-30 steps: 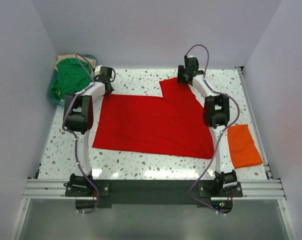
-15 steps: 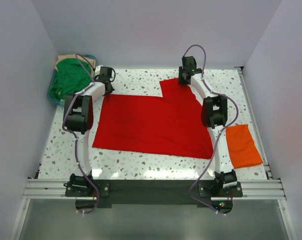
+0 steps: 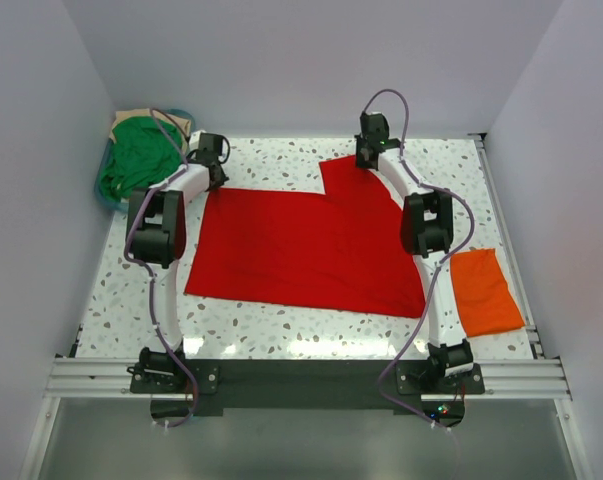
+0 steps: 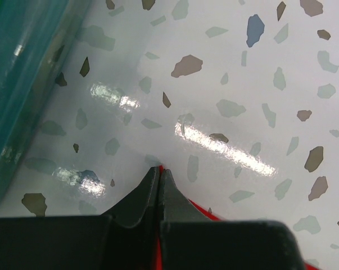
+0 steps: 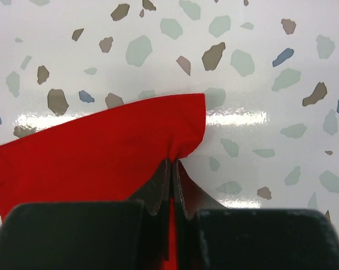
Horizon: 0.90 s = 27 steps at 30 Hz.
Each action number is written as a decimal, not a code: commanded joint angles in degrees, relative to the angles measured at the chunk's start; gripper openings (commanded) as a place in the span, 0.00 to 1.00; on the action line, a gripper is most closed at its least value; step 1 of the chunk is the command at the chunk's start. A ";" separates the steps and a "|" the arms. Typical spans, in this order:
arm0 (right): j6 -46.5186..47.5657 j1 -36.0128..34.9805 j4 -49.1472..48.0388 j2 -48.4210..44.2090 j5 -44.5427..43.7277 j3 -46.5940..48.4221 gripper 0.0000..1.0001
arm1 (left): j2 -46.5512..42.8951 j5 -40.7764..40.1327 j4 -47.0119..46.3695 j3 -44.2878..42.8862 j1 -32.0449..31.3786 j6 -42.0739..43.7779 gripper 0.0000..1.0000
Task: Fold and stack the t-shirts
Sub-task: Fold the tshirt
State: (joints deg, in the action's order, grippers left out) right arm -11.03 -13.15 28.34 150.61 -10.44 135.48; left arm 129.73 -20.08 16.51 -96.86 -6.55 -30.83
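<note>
A bright red t-shirt (image 3: 301, 245) lies spread flat on the speckled table (image 3: 271, 325). At its far left corner my left gripper (image 3: 213, 152) is shut on the cloth; a sliver of red (image 4: 225, 216) shows between and beside the closed tips (image 4: 159, 169). My right gripper (image 3: 373, 148) is shut on the far right corner, pinching a puckered edge of red fabric (image 5: 118, 152) at its tips (image 5: 172, 163). A folded orange t-shirt (image 3: 487, 292) lies at the right edge. A green t-shirt (image 3: 139, 155) is heaped over a tan one (image 3: 133, 118) at far left.
A teal plastic basket (image 3: 108, 195) holds the green and tan shirts in the far left corner; its wall (image 4: 23, 62) stands close to the left gripper. White walls enclose the table on three sides. A metal rail (image 3: 301, 378) runs along the near edge.
The right gripper has closed on the red shirt's far right corner and shifted slightly to the left. The left arm has stayed still.
</note>
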 commanded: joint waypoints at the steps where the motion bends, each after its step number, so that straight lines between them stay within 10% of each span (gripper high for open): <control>1: 1.71 0.14 -4.08 -4.71 -1.60 1.71 0.00 | -1.24 0.56 -2.89 -1.57 1.71 -0.64 0.00; 21: 2.06 2.60 -9.09 -6.90 -0.37 8.84 0.00 | 1.76 3.73 -4.47 -12.30 4.88 0.51 0.00; 27: 0.31 2.51 -10.14 -19.26 -0.46 -5.29 0.00 | -0.52 4.69 -5.00 -10.90 5.14 0.51 0.00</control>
State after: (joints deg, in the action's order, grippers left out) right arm -10.07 -10.85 21.80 143.61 -10.76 134.15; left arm 130.89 -16.01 14.44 -106.56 -2.26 -30.83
